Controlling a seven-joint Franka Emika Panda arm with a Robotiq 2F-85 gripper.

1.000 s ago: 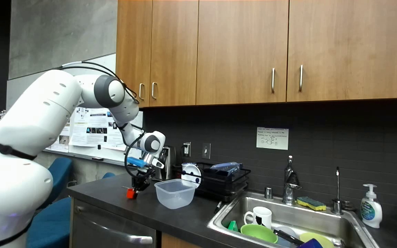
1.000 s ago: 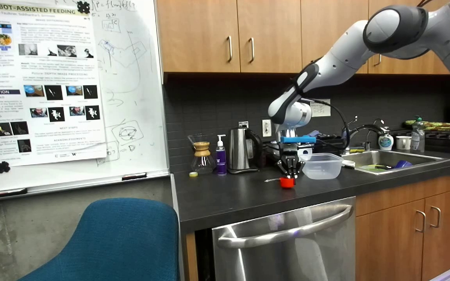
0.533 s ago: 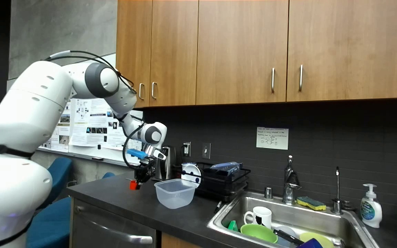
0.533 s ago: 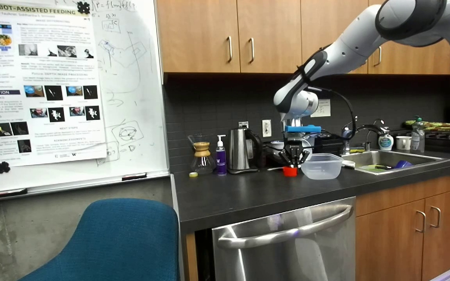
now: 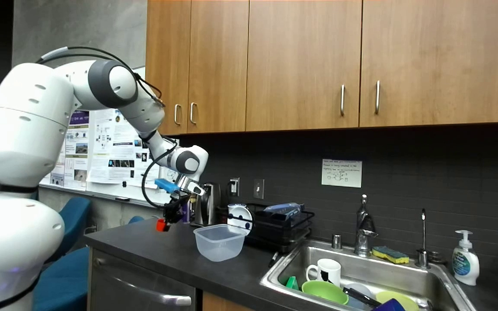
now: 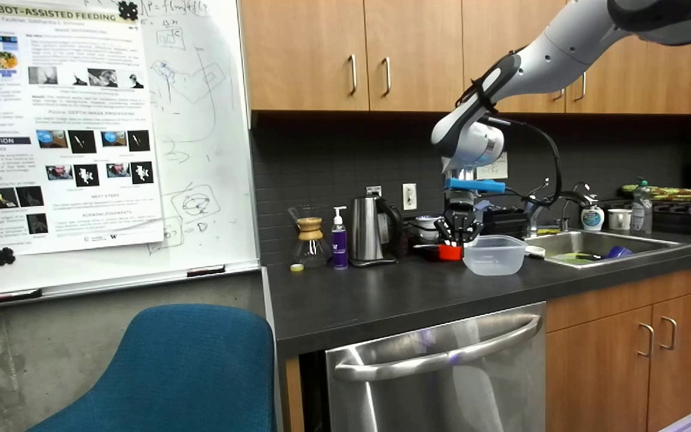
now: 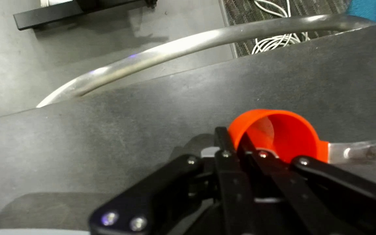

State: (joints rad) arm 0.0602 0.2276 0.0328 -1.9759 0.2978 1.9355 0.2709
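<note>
The end effector was clamped on the wall of a red measuring cup — one finger outside the rim, the other down inside it. In the wrist view the mouth of the cup faced the camera, and its metallic handle, with the letters CUP legible on it, pointed off to the right. The cup hung above the dark worktop, seemingly clear of its surface, though the height was hard to judge.

In both exterior views a clear plastic container stood on the worktop to the right of the cup. Behind that container sat a black dish rack, a pale blue bottle lying on top. A steel kettle stood near the wall — beside it a purple pump bottle and a glass coffee maker with a wooden collar.

Farther along, the sink held a white mug and a green bowl, among other dishes. A sponge lay on the ledge next to the tap. Below the worktop, a dishwasher showed its curved steel front bar.
</note>
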